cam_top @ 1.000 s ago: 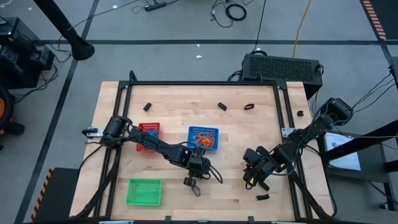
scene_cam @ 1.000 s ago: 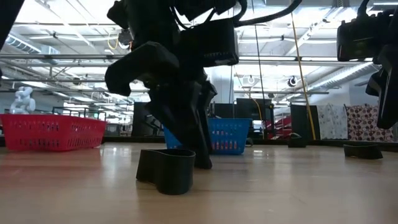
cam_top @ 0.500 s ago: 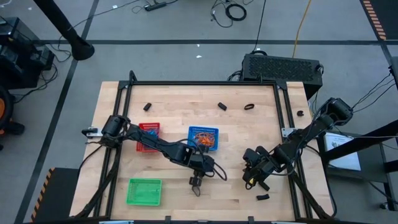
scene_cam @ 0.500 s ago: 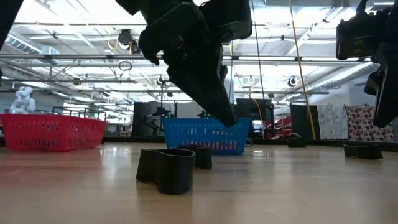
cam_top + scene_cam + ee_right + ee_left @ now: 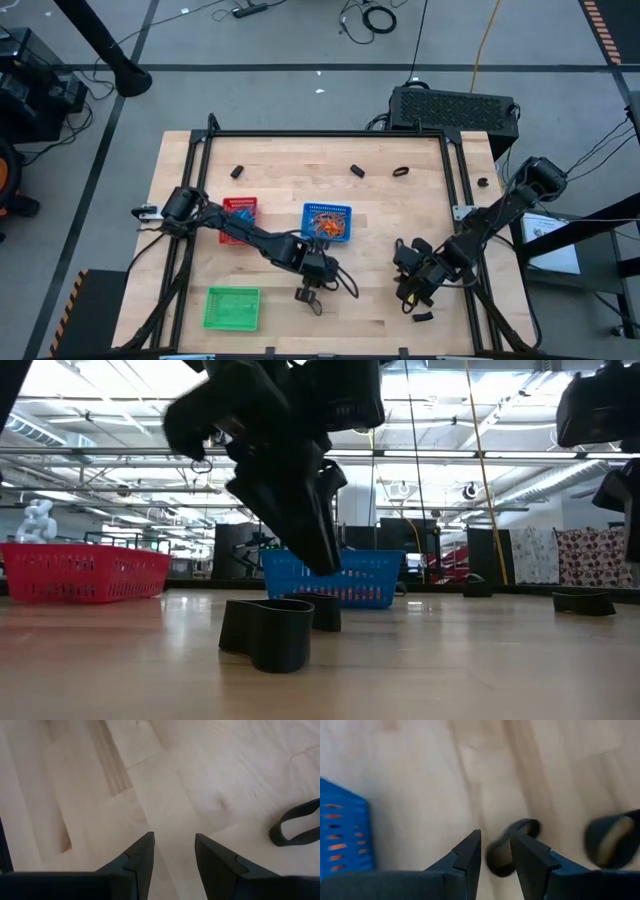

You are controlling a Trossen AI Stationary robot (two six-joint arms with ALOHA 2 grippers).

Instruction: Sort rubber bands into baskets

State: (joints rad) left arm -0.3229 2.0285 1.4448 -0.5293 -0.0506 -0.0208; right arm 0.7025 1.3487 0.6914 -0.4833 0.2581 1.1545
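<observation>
Two black rubber bands lie on the table under my left gripper: one stands on edge in front, one just behind it. In the left wrist view the farther band shows just beyond my open, empty fingers, which hang above it. My right gripper is open and empty above bare wood, and another black band lies beside it. The red basket, blue basket and green basket stand on the table; the blue one holds orange bands.
More black bands lie along the far side and off the right edge. One lies near the front right. Black frame rails border the table. Bare wood lies between the two grippers.
My left gripper has risen from the table, where its fingers stood at the farther black band. It swung toward the table's right and back, and now hangs above the band. Both bands have stayed in place. My right gripper has shifted slightly toward the near right.
</observation>
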